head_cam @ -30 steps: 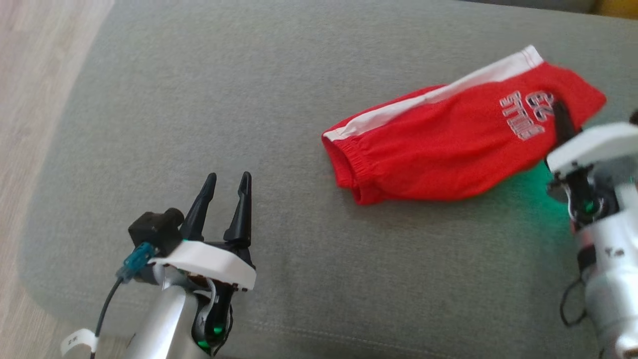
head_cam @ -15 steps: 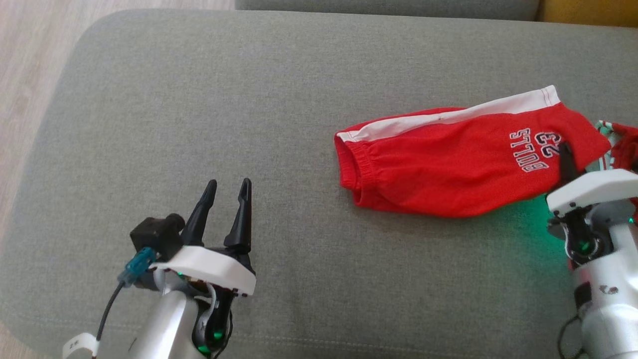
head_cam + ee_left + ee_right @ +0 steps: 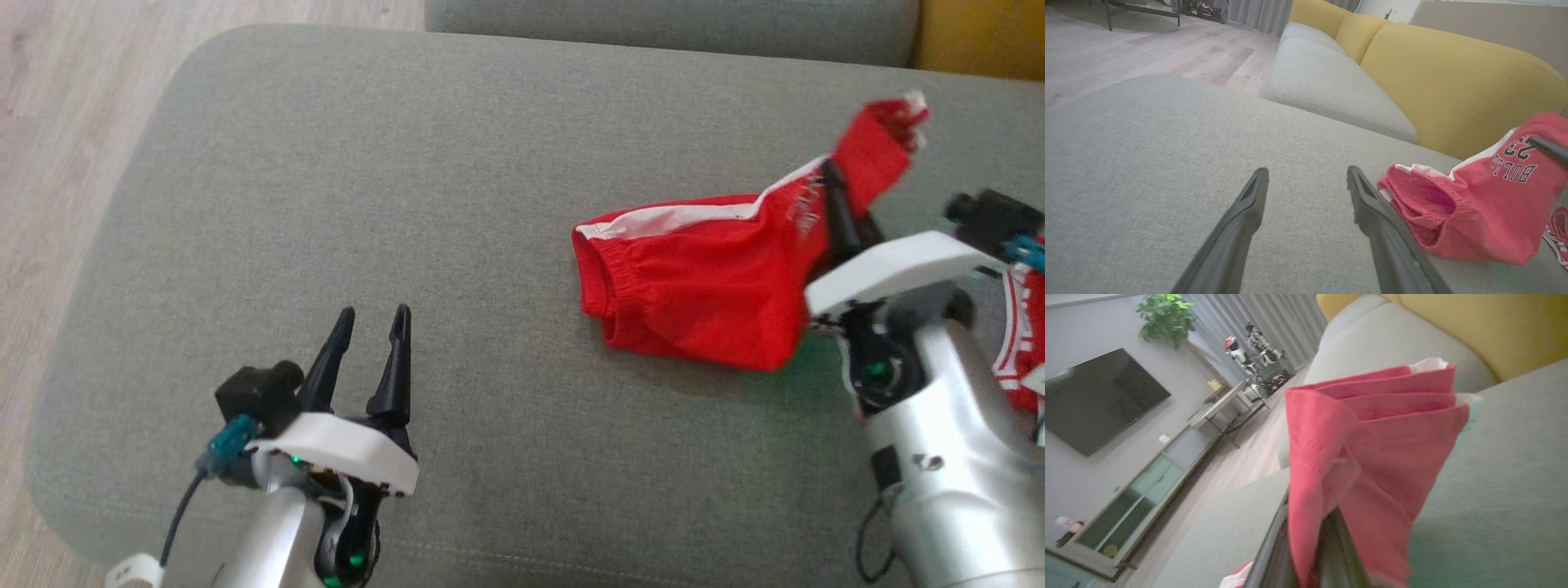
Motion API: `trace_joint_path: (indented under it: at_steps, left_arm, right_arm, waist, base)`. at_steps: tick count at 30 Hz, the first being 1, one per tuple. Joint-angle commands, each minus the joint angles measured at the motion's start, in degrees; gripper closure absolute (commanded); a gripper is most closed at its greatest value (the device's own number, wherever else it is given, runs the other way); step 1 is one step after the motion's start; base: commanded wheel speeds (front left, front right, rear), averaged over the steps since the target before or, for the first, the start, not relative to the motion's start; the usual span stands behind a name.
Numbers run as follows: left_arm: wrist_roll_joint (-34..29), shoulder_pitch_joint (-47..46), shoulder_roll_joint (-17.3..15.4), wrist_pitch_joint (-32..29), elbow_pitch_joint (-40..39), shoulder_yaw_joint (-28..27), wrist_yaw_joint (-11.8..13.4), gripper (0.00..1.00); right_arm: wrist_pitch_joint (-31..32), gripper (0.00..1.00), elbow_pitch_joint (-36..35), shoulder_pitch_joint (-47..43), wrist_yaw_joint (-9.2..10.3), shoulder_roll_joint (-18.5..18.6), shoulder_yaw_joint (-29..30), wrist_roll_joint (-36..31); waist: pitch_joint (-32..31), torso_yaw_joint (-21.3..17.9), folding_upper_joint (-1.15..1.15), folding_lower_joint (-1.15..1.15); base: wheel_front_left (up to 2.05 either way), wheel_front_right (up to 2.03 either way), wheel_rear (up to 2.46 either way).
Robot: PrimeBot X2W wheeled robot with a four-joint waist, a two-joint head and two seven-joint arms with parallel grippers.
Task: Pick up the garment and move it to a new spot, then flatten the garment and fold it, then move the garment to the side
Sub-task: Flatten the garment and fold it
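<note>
From my head, I see my left pincer low on the left, its two dark fingers spread apart and holding nothing, poised over the grey sofa cushion. My right pincer is at the right, clamped on the red garment at its right end, close by the printed lettering. That end is lifted off the cushion, with a flap of red cloth standing up past my fingers toward the far right. The rest of the garment lies on the cushion to the right of centre, its elastic waistband toward the left and a white stripe along the far edge. A second red and white piece of cloth lies at the right edge, partly behind my right arm.

From my left wrist, my left pincer shows its fingers wide apart above bare grey cushion. The garment sits just right of my right-hand finger, its waistband opening facing me and the lettering raised at the far right. Beyond it stands the yellow sofa back, with wooden floor to the far left.

From my right wrist, my right pincer is closed on the garment, whose red folds rise from between my fingers. A dark television hangs on the left wall, with a green plant above it.
</note>
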State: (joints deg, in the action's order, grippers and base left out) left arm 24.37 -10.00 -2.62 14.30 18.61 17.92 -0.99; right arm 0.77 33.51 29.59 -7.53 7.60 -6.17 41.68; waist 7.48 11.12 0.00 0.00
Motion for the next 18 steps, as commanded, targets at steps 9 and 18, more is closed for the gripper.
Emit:
trace_joint_path:
  at_steps: [9,18]
  left_arm:
    - [0.03,-0.27,-0.26,0.7,-1.3,-1.74,0.29,0.0]
    - [0.19,0.09,-0.26,0.7,-1.48,-1.77,0.41,0.0]
  right_arm:
    - [2.36,1.0,-7.71,-3.62,0.04,0.53,-15.74,1.97]
    - [1.09,1.0,-4.7,-3.41,0.04,2.38,-24.05,1.58]
  waist:
    - [-1.06,1.27,0.0,0.0]
    - [-0.73,2.04,0.0,0.0]
  base:
    - [0.0,0.0,0.0]
    - [0.0,0.0,0.0]
